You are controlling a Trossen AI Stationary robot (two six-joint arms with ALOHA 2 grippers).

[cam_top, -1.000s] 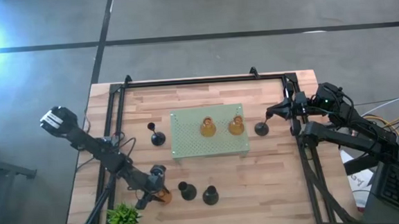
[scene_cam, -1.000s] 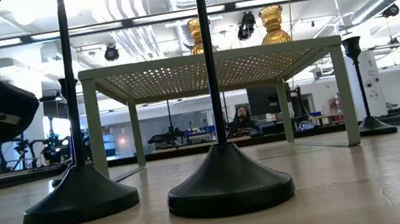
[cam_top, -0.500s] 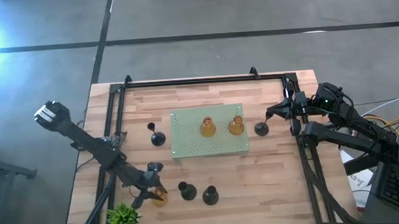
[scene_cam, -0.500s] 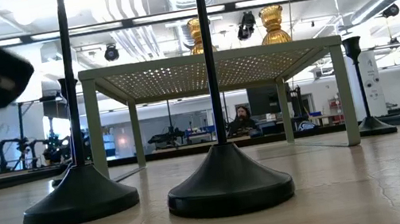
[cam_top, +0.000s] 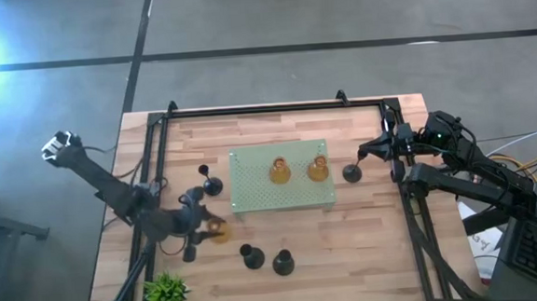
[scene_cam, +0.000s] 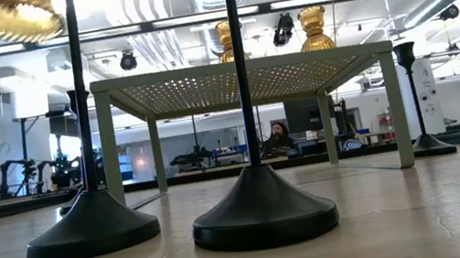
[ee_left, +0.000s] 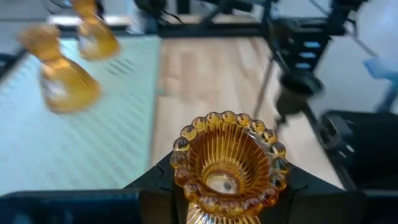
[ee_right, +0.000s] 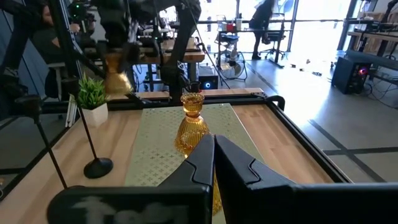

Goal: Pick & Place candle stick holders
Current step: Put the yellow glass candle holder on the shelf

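The left gripper (cam_top: pixel 206 231) has its fingers clamped on an amber holder (cam_top: pixel 218 231), carrying it in the air just off the near-left corner of the pale green perforated board (cam_top: pixel 252 193). From the left wrist view that held holder (ee_left: pixel 227 163) is ribbed orange glass with a scalloped, beaded rim and a hollow cup. Seen from surface level it floats high up as a golden disc (scene_cam: pixel 13 15).

Two more amber holders (cam_top: pixel 280 171) (cam_top: pixel 317 167) stand upright side by side on the board, squat and waisted. Four black holders with round bases and thin stems stand on the wooden surface (cam_top: pixel 378 256): one (cam_top: pixel 212 184) left of the board, two (cam_top: pixel 252 257) (cam_top: pixel 283 262) in front of it, one (cam_top: pixel 351 172) just right of it.

The right gripper (cam_top: pixel 369 151) hovers near that right-hand black holder, its fingers (ee_right: pixel 245 168) pressed together with nothing between them.
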